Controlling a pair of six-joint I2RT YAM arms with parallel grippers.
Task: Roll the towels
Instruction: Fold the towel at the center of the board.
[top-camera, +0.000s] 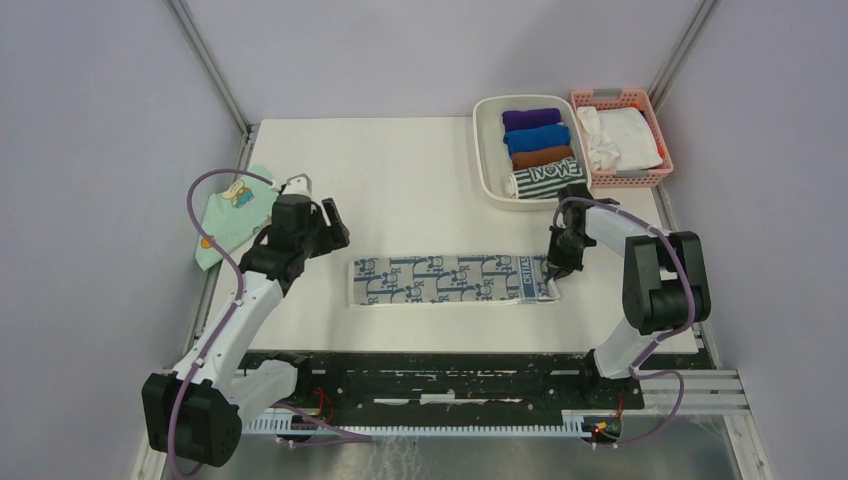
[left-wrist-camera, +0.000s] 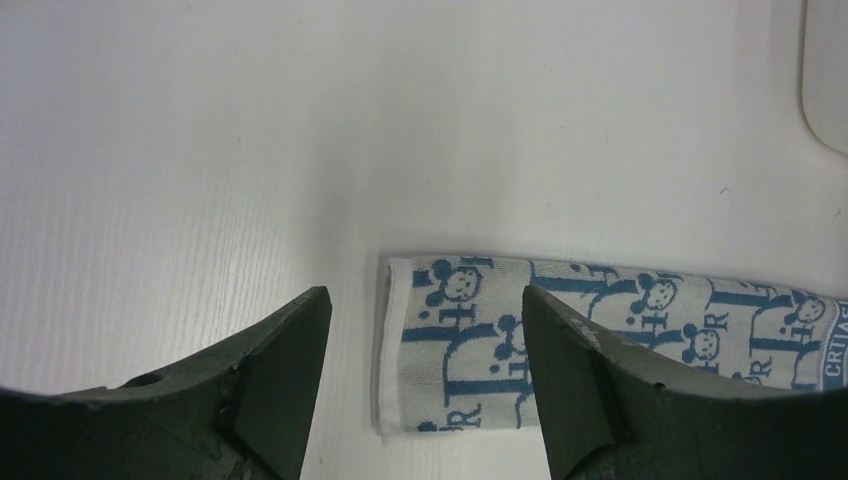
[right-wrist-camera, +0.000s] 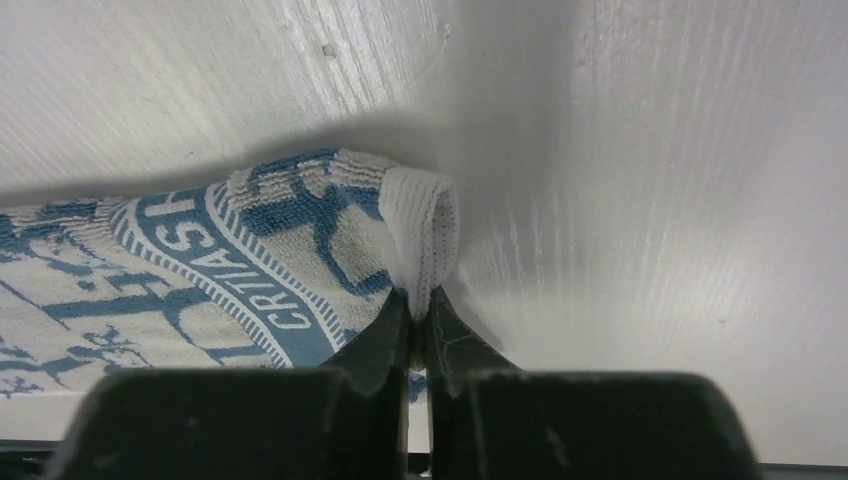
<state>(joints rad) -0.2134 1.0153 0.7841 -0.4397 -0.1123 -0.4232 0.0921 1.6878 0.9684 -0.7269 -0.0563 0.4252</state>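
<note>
The blue-grey patterned towel (top-camera: 450, 279) lies folded into a long strip across the table's middle. My right gripper (top-camera: 553, 272) is shut on its right end, pinching the white hem (right-wrist-camera: 425, 235) between the fingertips, lifted slightly off the table. My left gripper (top-camera: 330, 228) is open and empty, hovering just left of and behind the strip's left end (left-wrist-camera: 440, 340). The dark green-and-white striped towel (top-camera: 545, 178) sits rolled in the white tray (top-camera: 487, 150).
The white tray also holds purple (top-camera: 531, 119), blue (top-camera: 537, 139) and brown (top-camera: 542, 158) rolls. A pink basket (top-camera: 655, 176) with white cloth stands at the back right. A mint-green cartoon cloth (top-camera: 232, 208) hangs at the table's left edge.
</note>
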